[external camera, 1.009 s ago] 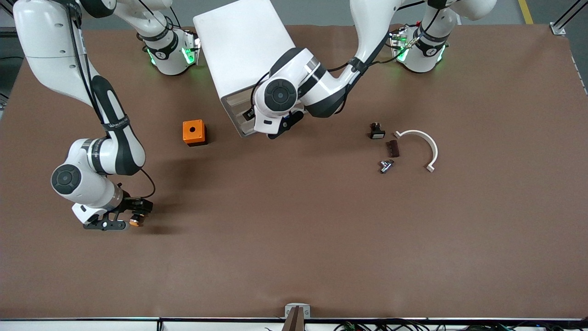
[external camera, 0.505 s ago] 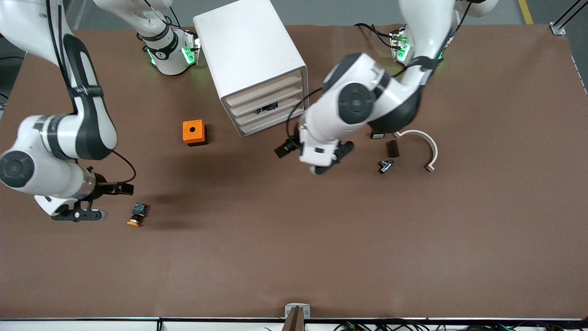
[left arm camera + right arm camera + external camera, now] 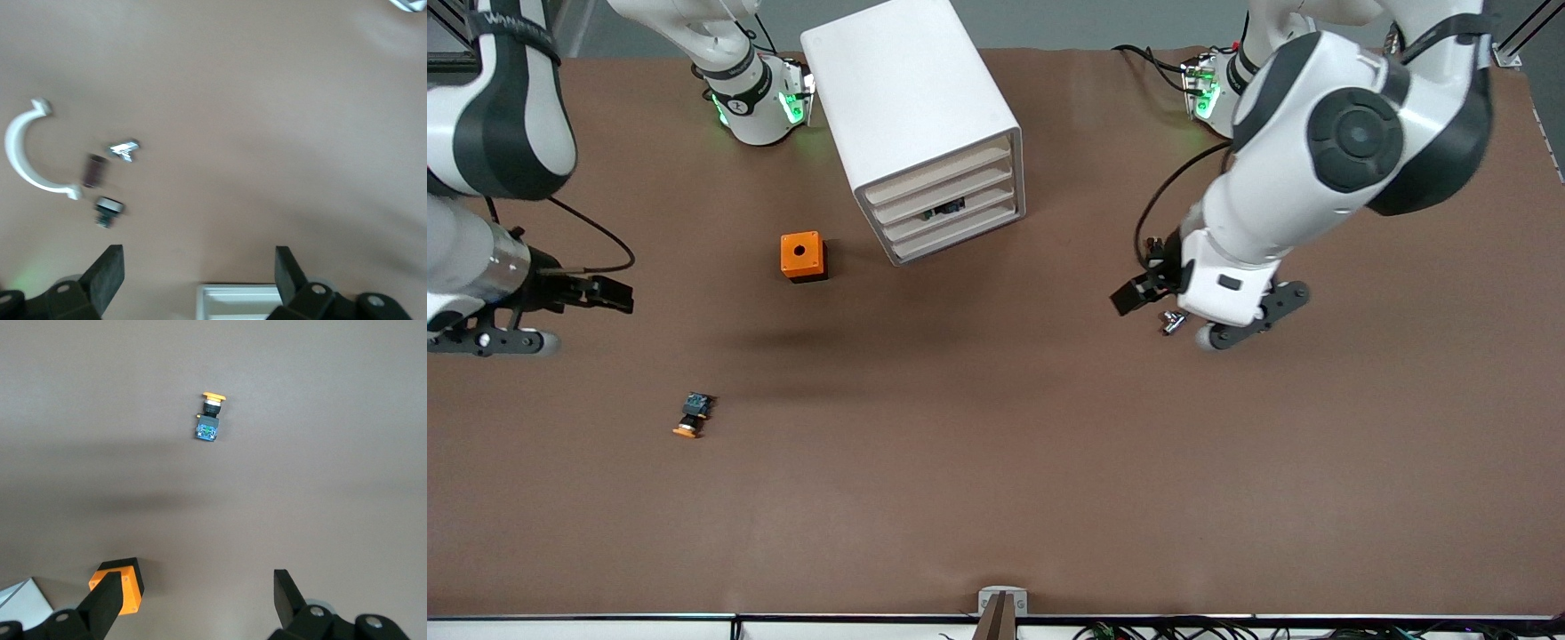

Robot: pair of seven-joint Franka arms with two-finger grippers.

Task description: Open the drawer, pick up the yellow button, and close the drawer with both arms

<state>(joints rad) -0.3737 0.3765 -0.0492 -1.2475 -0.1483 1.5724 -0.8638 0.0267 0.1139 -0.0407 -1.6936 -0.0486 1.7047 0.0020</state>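
The left arm (image 3: 1325,169) hides the white curved piece (image 3: 27,157) & the dark block (image 3: 94,171) in the front view; only a bit of the shiny metal part (image 3: 1170,322) peeks out; the right gripper (image 3: 538,316) is partly cut off at the edge; the thing inside the drawer box (image 3: 925,116) is too small to tell.

No text, label, brand or number can be read anywhere in these views. A band on the right arm (image 3: 509,22) carries lettering, too unclear to make out.
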